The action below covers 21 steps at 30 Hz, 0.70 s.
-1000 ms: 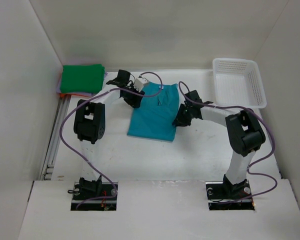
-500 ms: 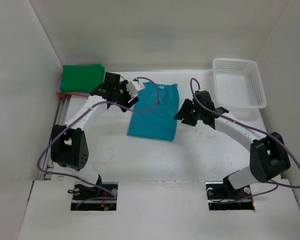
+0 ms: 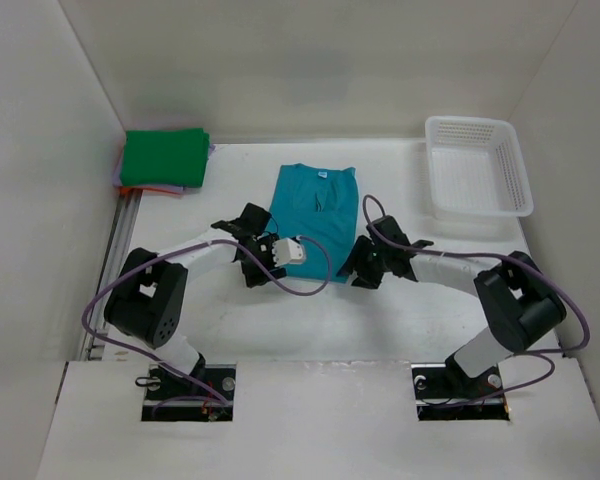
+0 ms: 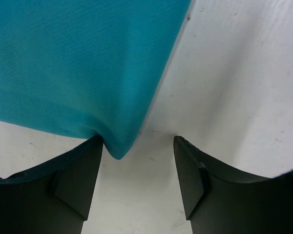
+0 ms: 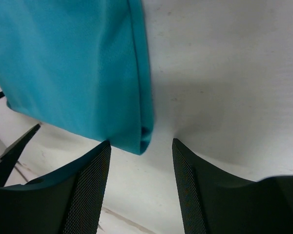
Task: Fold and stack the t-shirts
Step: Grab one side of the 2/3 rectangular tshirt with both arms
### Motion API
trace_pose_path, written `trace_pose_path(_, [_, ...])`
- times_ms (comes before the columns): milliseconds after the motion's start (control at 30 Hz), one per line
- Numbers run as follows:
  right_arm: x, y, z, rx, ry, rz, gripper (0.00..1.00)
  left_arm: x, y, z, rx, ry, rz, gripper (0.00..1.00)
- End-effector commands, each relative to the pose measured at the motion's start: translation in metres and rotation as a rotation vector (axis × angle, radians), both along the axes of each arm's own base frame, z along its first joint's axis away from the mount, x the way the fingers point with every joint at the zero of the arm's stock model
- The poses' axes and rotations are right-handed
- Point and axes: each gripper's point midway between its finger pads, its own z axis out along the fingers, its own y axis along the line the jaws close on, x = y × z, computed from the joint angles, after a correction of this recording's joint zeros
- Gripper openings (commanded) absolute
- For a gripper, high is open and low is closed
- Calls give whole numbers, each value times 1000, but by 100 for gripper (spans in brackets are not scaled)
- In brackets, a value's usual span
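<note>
As both arms drop to the near hem: the left gripper (image 3: pixel 260 268) and right gripper (image 3: pixel 358 272), farther up the sides a second ago, now sit low at the two near corners of the teal shirt (image 3: pixel 315 200).
Jaws: both have sprung apart within that second and stand spread, holding nothing.
Shirt: lies flat in the middle of the table (image 3: pixel 310 330) as a long narrow panel, collar away from the arms.
Meaning: the lengthwise folds look done; a hem-to-collar fold seems next, then the stack.
Stack: green shirt (image 3: pixel 163 157) on top at the far left, orange and lavender edges peeping out beneath.
Overhead view: shows the whole layout and the basket (image 3: pixel 477 122), but the arms hide the corners.
Wrist views: each corner pokes between open fingers. The left one touches one finger's inner edge, and the right shows a doubled fold.
</note>
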Motion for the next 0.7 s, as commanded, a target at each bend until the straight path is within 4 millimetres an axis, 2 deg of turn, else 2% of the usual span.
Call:
trace_pose_path(0, [8, 21, 6, 73, -29, 1, 58, 17, 6, -6, 37, -81, -9, 58])
trace_pose_path(100, [1, 21, -6, 53, 17, 3, 57, 20, 12, -12, 58, -92, 7, 58])
trace_pose_path(200, [-4, 19, -14, 40, 49, 3, 55, 22, 9, -13, 53, -102, 5, 58])
trace_pose_path(300, [-7, 19, -18, 37, 64, 7, 48, 24, 2, -16, 42, -99, 3, 53])
trace_pose_path(367, [-7, 19, -18, 37, 64, 8, 39, 24, 0, -19, 42, -85, 5, 44])
trace_pose_path(467, [-1, 15, -12, 37, 39, -9, 22, 24, -1, -20, 32, -65, 26, 18])
trace_pose_path(500, [7, 13, -4, 49, 4, -5, 2, 9, 1, -21, 35, 3, 23, 3])
trace_pose_path(667, [3, 16, 4, 67, -14, 15, 0, -18, 4, -17, 46, 49, 12, 0])
